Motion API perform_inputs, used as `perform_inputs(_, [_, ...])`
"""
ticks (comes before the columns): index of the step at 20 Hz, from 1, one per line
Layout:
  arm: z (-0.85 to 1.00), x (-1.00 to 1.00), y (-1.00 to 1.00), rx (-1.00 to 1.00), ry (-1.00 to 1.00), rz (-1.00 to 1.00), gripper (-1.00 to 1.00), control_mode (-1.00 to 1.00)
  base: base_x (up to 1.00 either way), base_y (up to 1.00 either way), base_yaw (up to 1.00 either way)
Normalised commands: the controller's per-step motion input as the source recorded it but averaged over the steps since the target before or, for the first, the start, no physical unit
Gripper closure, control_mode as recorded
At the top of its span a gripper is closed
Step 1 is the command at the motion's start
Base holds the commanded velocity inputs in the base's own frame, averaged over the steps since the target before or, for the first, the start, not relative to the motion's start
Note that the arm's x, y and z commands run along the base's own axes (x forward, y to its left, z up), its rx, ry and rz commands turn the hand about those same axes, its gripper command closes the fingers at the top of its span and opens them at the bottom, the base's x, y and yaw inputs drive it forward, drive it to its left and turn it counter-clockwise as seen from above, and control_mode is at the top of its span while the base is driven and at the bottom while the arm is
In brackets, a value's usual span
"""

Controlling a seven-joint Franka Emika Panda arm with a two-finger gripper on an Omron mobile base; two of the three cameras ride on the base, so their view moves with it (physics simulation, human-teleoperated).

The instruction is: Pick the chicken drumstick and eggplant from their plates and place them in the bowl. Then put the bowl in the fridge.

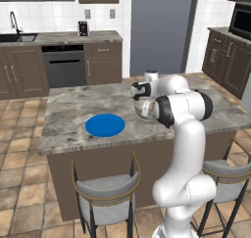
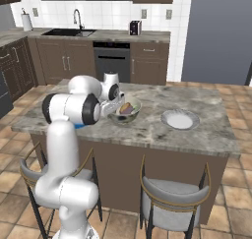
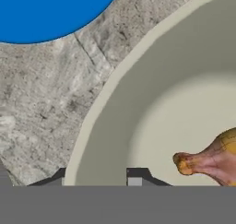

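Hand view: chicken drumstick (image 3: pixel 212 161) lies inside bowl (image 3: pixel 138 108).

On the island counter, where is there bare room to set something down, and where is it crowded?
Bare marble lies left of the blue plate, behind it toward the far edge, and between the bowl and the white plate. Right of the white plate is free too. It is crowded at the bowl, where the gripper sits at its rim.

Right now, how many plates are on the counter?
2. The blue plate lies at the claw's side of the bowl; the pale plate lies on the bowl's other side. The arm may hide more.
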Motion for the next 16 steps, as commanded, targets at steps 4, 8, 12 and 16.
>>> perform_inputs(4, [0.51, -0.23, 0.04, 0.01, 0.00, 0.10, 1.00, -1.00, 0.00, 0.00, 0.00])
perform_inputs(8, [0.59, -0.40, 0.08, 0.00, -0.04, 0.06, 1.00, -1.00, 0.00, 0.00, 0.00])
perform_inputs(12, [0.38, -0.61, 0.04, 0.00, -0.06, 0.07, 1.00, -1.00, 0.00, 0.00, 0.00])
perform_inputs(16, [0.36, -0.63, 0.02, 0.00, -0.02, 0.13, 1.00, -1.00, 0.00, 0.00, 0.00])
